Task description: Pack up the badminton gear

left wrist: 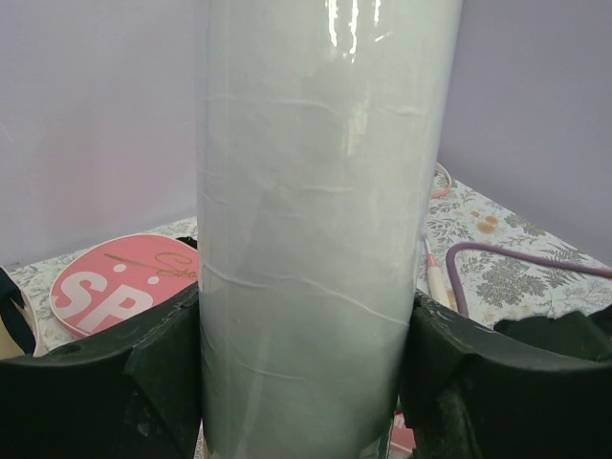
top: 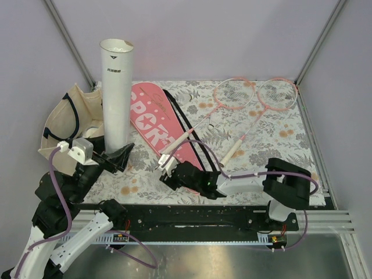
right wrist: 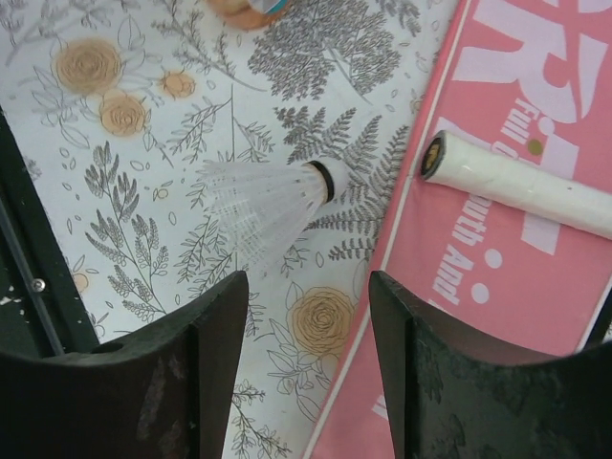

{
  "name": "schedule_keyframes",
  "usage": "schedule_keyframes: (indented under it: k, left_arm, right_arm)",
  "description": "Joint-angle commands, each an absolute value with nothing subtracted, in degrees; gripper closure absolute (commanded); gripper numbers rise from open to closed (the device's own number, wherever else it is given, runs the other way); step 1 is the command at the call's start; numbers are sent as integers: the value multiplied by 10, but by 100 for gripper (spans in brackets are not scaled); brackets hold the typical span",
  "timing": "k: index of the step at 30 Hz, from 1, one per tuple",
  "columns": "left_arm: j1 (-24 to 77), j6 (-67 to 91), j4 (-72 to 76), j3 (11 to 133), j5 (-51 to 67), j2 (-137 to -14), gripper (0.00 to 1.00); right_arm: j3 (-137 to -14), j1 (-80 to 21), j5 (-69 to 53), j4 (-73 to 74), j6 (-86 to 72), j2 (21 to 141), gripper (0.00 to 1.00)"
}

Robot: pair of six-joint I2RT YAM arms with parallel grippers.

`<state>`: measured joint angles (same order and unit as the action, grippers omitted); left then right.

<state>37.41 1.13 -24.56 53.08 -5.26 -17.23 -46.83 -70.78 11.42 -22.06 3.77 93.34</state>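
Tall glossy white tube [top: 116,87] upright at the left of the table [top: 285,136], just beside a beige tote bag [top: 61,125], clamped low on both sides by the left gripper [top: 118,154]. Pink "SPORT" cover [top: 152,123] flat in the middle, black strap [top: 185,119] along one edge. Two pink-framed rackets [top: 235,93] lying slantwise, heads at the far right, one white handle [right wrist: 521,182] resting on the cover. White feathered shuttlecock [right wrist: 263,196] on its side on the table, near the cover's edge, cork end toward it. Right gripper [right wrist: 306,287] partly open, holding nothing, low over the table, shuttlecock just ahead of the fingertips and apart from them.
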Motion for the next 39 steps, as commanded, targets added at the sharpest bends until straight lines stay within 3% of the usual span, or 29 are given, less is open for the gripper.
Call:
schedule_keyframes:
  k: [1, 8, 13, 19, 26, 34, 39]
  left_arm:
    - [375, 18, -216, 534, -69, -161, 49]
    - [375, 14, -215, 533, -71, -162, 49]
    - [374, 16, -214, 530, -70, -161, 49]
    - [375, 13, -215, 526, -72, -163, 49]
    - [374, 11, -215, 515, -72, -162, 49]
    - [374, -17, -220, 501, -57, -156, 49]
    - [375, -52, -243, 491, 13, -165, 49]
  right_arm:
    - [-494, -750, 201, -322, 111, 982, 38]
    - [-532, -769, 248, -352, 138, 1060, 38]
    - [-555, -773, 298, -371, 148, 1094, 45]
    - [-554, -773, 323, -394, 157, 1106, 62]
    - [-534, -773, 327, -406, 142, 1080, 100]
    - [-540, -758, 332, -286, 39, 953, 100]
    - [-541, -666, 257, -149, -110, 832, 100]
